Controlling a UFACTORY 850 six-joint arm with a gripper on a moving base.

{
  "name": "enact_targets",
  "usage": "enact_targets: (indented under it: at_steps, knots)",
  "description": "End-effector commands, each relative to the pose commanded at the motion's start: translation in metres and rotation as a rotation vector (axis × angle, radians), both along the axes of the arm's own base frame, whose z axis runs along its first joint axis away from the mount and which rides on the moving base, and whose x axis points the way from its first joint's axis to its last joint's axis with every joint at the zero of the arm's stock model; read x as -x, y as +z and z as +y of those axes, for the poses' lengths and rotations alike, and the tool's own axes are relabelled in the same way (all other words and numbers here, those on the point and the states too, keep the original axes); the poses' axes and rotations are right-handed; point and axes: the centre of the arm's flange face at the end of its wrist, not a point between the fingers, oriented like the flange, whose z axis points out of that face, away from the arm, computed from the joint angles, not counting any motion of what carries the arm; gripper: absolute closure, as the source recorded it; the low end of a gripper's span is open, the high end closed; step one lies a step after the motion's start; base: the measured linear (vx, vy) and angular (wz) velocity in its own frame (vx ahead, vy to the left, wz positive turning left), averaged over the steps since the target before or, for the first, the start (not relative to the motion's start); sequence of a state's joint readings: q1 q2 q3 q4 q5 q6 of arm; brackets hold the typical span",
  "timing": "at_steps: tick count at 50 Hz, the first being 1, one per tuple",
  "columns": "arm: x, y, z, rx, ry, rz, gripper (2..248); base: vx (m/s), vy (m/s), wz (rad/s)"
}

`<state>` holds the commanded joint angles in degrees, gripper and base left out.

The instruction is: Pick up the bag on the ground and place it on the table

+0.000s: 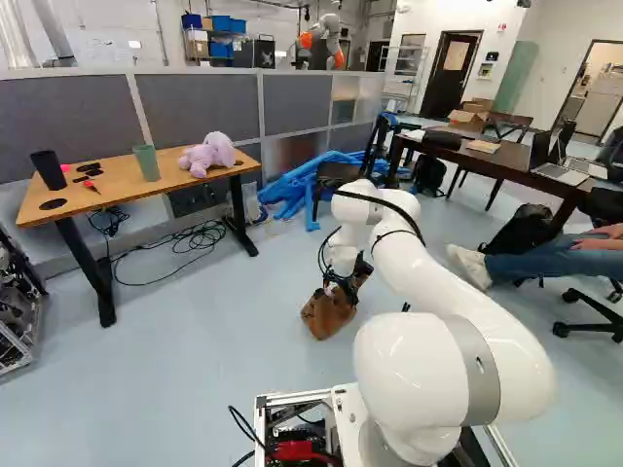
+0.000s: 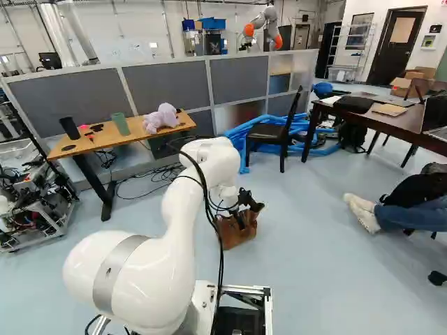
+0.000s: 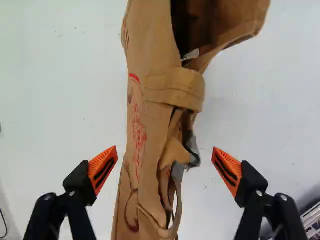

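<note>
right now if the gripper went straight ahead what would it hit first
The gripper would likely meet the brown bag first, between its open fingers; these might pass either side toward the floor, though depth is unclear.

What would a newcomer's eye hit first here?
The big white arm, filling much of both base views. Then the brown bag on the floor, between the fingers of the open gripper. Farther off, the purple stuffed toy on the wooden table and the bright blue tubes near the grey partition.
</note>
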<state>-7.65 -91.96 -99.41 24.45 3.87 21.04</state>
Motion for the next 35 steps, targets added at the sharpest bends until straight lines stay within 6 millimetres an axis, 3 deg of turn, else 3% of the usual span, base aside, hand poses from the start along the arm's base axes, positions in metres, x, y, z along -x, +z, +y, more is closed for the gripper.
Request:
enact_targets:
  at_steps: [18,19,24,25,29,30,34,35]
  knots:
    - [-0.005,-0.015,0.001,0.001,0.003,-0.011,3,0.0,0.0,0.0]
    - [-0.005,-0.015,0.001,0.001,0.003,-0.011,33,0.0,0.0,0.0]
    - [-0.005,-0.015,0.001,0.002,0.003,-0.011,33,0.0,0.0,0.0]
    - [-0.005,-0.015,0.001,0.002,0.003,-0.011,71,0.0,0.0,0.0]
    - [-0.005,-0.015,0.001,0.002,0.003,-0.011,71,0.0,0.0,0.0]
    - [-0.005,-0.015,0.001,0.002,0.003,-0.011,109,0.0,0.0,0.0]
    - [-0.005,-0.015,0.001,0.002,0.003,-0.011,109,0.0,0.0,0.0]
    - [-0.005,-0.015,0.001,0.002,0.003,-0.011,148,0.0,0.0,0.0]
